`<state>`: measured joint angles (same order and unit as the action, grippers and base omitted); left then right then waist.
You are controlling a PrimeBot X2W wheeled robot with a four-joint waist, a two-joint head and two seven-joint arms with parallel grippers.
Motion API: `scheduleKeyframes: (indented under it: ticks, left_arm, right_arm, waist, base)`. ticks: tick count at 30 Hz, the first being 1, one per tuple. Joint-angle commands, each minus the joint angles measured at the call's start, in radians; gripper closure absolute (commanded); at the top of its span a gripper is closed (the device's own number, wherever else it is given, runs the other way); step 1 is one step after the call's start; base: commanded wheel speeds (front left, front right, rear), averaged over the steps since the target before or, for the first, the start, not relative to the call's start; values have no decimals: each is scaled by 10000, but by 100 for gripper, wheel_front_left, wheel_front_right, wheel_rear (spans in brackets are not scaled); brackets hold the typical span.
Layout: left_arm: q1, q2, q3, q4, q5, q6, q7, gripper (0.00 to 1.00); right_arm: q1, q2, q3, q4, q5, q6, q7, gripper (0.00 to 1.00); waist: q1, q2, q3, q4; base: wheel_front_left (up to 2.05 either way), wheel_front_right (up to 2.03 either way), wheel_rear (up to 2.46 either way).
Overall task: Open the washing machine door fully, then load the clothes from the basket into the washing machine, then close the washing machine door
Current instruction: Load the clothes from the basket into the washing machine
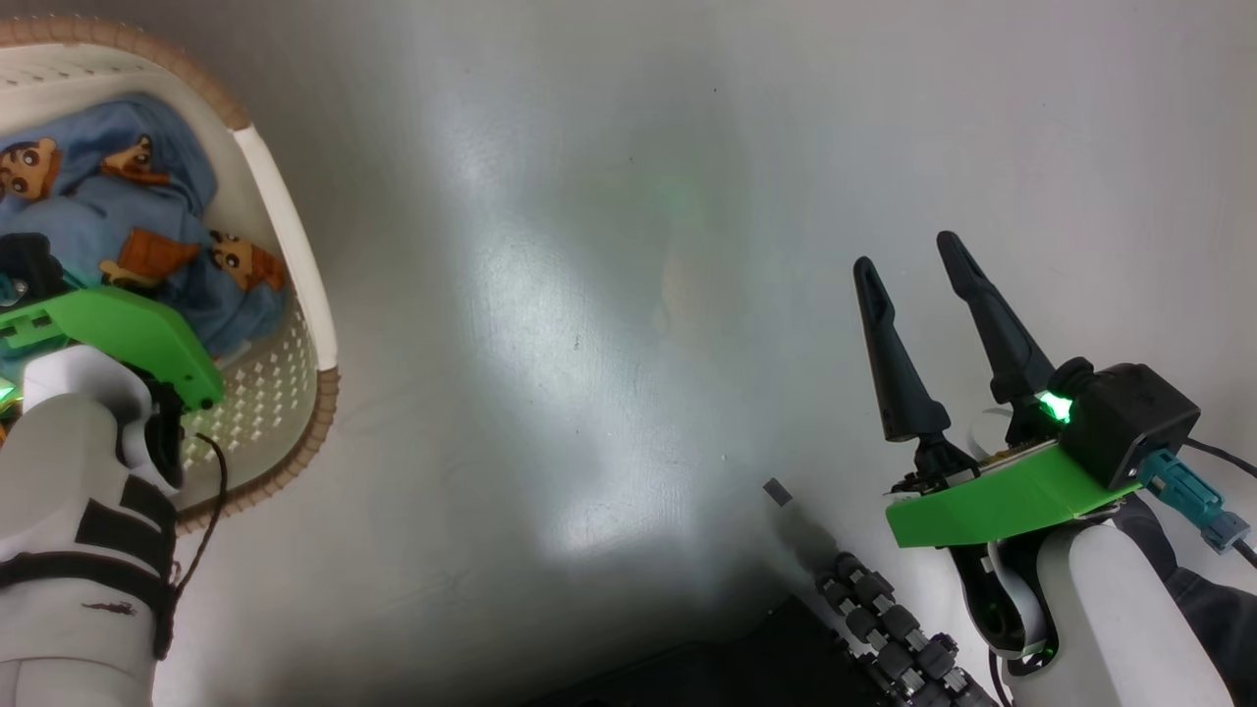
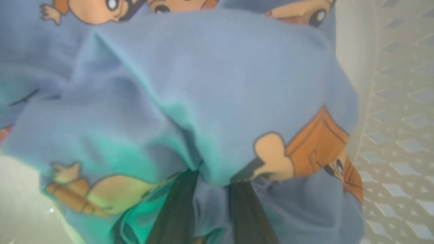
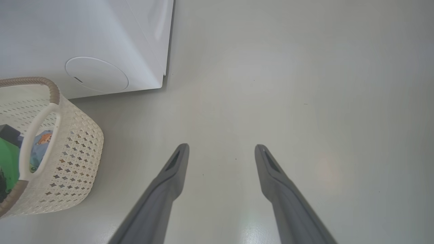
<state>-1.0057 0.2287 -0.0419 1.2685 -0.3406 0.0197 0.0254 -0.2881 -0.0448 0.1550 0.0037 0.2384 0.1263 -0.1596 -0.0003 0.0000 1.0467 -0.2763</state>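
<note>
The clothes (image 1: 108, 226), light-blue fabric with orange-brown cartoon figures, lie in the cream perforated basket (image 1: 295, 255) at the head view's upper left. My left arm's green wrist mount (image 1: 118, 334) reaches down into the basket. In the left wrist view my left gripper (image 2: 212, 176) has its two dark fingers close together, with a fold of the clothes (image 2: 210, 84) bunched between them. My right gripper (image 1: 905, 253) hovers open over the bare floor, holding nothing. The right wrist view shows that gripper (image 3: 222, 147), the basket (image 3: 67, 149) and a white corner of the washing machine (image 3: 84, 40). The washing machine door is out of view.
Glossy grey floor (image 1: 609, 295) stretches between the basket and my right arm. My dark base with roller wheels (image 1: 884, 619) sits at the bottom edge. A small grey scrap (image 1: 776, 491) lies on the floor. The washer's lower corner carries a round cover (image 3: 96, 74).
</note>
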Motion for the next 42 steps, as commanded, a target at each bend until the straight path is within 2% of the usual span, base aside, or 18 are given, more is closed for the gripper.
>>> scheduleKeyframes:
  ticks: [1, 13, 25, 33, 38, 42]
  left_arm:
    - [467, 66, 52, 188, 10, 45, 189, 100]
    - [387, 119, 51, 200, -219, -179, -626, 100]
    - [934, -234, -223, 206, -231, -527, -1707, 100]
    - [1296, -406, -280, 30, -294, -565, -2593, 100]
    - [1931, -495, -215, -750, -314, -589, -2853, 100]
    - [2926, -615, 23, -2506, -190, -372, -2867, 100]
  right_arm:
    - [447, -71, 168, -198, -6, 44, 3, 0]
    - [64, -63, 102, 101, 28, 44, -92, 0]
    - [62, -176, -354, 498, -92, 44, 71, 0]
    - [395, -256, -815, 533, -219, 44, 134, 0]
    - [674, -278, -1045, 526, -330, 44, 193, 0]
    - [998, -282, -1256, 459, -421, 44, 327, 0]
  waist:
    - [3, 0, 0, 10]
    - [3, 0, -281, 301]
    - [3, 0, -1446, 1131]
    - [3, 0, -2573, 1595]
    - [3, 0, -3605, 1779]
    - [3, 0, -4555, 1987]
  base:
    - [0, 0, 0]
    - [0, 0, 0]
    - [0, 0, 0]
    - [0, 0, 0]
    - [0, 0, 0]
    - [0, 0, 0]
